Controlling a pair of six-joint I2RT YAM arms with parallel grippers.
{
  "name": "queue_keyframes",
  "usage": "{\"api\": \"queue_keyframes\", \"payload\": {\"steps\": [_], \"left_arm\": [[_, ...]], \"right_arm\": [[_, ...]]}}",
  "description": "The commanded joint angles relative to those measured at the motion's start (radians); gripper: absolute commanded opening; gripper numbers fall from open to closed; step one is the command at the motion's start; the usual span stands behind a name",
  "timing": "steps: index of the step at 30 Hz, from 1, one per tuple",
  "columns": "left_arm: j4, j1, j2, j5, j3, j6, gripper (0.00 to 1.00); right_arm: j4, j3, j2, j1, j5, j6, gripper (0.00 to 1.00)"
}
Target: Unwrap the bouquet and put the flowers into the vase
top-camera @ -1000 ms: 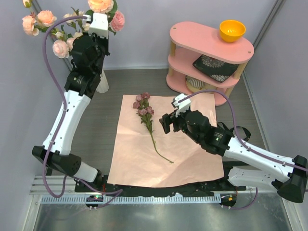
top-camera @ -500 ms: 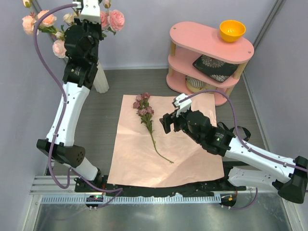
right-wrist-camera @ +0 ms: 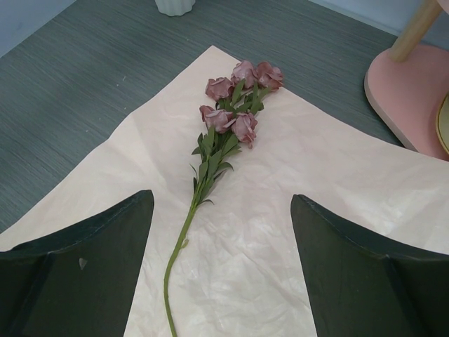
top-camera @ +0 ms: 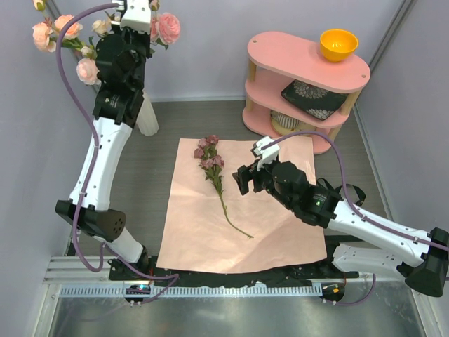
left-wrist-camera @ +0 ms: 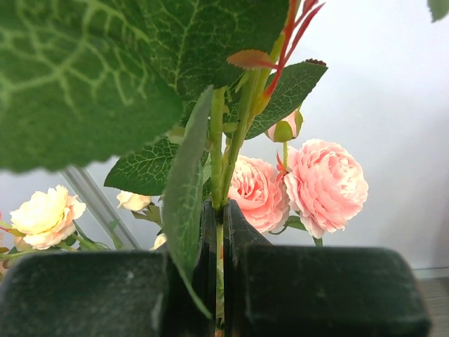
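Note:
The bouquet's pink paper wrap (top-camera: pixel 280 232) lies spread flat on the table. On it lies one stem of mauve flowers (top-camera: pixel 214 172), also seen in the right wrist view (right-wrist-camera: pixel 231 116). My right gripper (top-camera: pixel 243 180) hovers just right of that stem, open and empty (right-wrist-camera: pixel 221 267). My left gripper (top-camera: pixel 136 12) is raised high at the back left, shut on the green stem (left-wrist-camera: pixel 219 175) of a peach rose (top-camera: pixel 168 27). The white vase (top-camera: pixel 148 121) stands below it, mostly hidden by the left arm. Peach and pink roses (top-camera: pixel 53 31) rise from the vase.
A pink three-tier shelf (top-camera: pixel 302 67) stands at the back right, with an orange bowl (top-camera: pixel 338 43) on top and a dark patterned plate (top-camera: pixel 316 97) on its middle tier. A black ribbon (top-camera: pixel 280 274) lies along the paper's near edge. Grey walls close in on both sides.
My left arm has lifted the peach rose higher and a little left, above the vase. The right arm and the mauve stem have not moved.

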Motion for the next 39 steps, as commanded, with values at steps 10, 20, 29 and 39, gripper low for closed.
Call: {"api": "queue_keyframes", "payload": {"steps": [10, 20, 29, 39], "left_arm": [[-0.085, 0.004, -0.095, 0.090, 0.032, 0.030, 0.00], [-0.028, 0.005, -0.075, 0.124, 0.011, 0.062, 0.00], [0.044, 0.025, -0.056, 0.108, -0.060, 0.019, 0.00], [0.144, 0.054, -0.066, 0.058, -0.221, -0.030, 0.00]], "right_arm": [[0.043, 0.004, -0.006, -0.002, 0.006, 0.021, 0.85], [0.036, 0.001, -0.009, 0.000, 0.009, 0.020, 0.85], [0.031, 0.002, -0.013, -0.002, 0.011, 0.020, 0.84], [0.028, -0.001, -0.012, -0.002, 0.009, 0.020, 0.84]]}}
